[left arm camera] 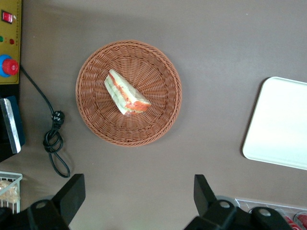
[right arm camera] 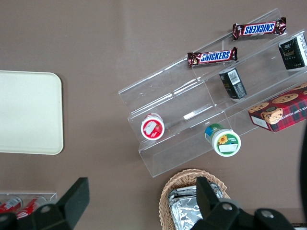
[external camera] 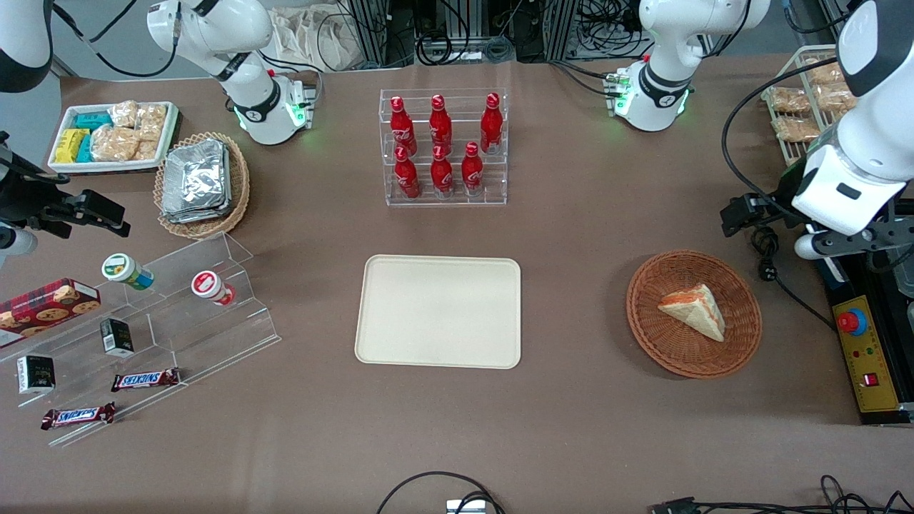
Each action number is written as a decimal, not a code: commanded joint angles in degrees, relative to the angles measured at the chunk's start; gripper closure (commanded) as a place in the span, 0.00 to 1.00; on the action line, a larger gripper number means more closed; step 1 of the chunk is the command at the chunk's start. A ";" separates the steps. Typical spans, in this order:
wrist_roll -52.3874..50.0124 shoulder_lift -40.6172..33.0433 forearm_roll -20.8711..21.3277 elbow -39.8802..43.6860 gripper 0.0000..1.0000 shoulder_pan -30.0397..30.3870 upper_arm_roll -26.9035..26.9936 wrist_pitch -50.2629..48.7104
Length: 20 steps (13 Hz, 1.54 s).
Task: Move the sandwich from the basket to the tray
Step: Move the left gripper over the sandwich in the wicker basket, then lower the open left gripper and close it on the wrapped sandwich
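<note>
The sandwich [external camera: 695, 310], a pale bread wedge with red-orange and green filling, lies in the round reddish-brown wicker basket [external camera: 742, 343]. It also shows in the left wrist view [left arm camera: 125, 93], in the basket [left arm camera: 158, 124]. The cream tray [external camera: 438, 311] lies bare at the table's middle, toward the parked arm's end from the basket; its corner shows in the left wrist view [left arm camera: 283, 124]. My left gripper [external camera: 741, 213] hangs high above the table, beside the basket and farther from the front camera. It is open and empty [left arm camera: 139, 191], with nothing between its fingers.
A clear rack of red bottles [external camera: 443, 146] stands farther from the front camera than the tray. A control box with a red button [external camera: 860, 353] and a black cable [external camera: 767, 268] lie beside the basket. Snack stands and an oval foil-packet basket [external camera: 202, 184] sit toward the parked arm's end.
</note>
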 commanded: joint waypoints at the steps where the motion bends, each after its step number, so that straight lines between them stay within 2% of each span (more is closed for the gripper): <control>1: -2.80 -0.58 -0.11 -2.44 0.00 1.72 -0.09 1.16; 4: -11.50 -1.02 -0.02 -6.73 0.00 2.61 -0.09 3.61; 8: -14.15 -1.55 0.33 -15.52 0.00 2.78 0.00 9.49; 11: -22.55 -1.90 0.33 -23.43 0.00 2.96 0.00 19.24; 16: -29.60 -0.24 -0.54 -35.65 0.00 4.97 0.00 38.21; 20: -37.43 5.90 -0.81 -35.23 0.00 4.98 -0.09 47.28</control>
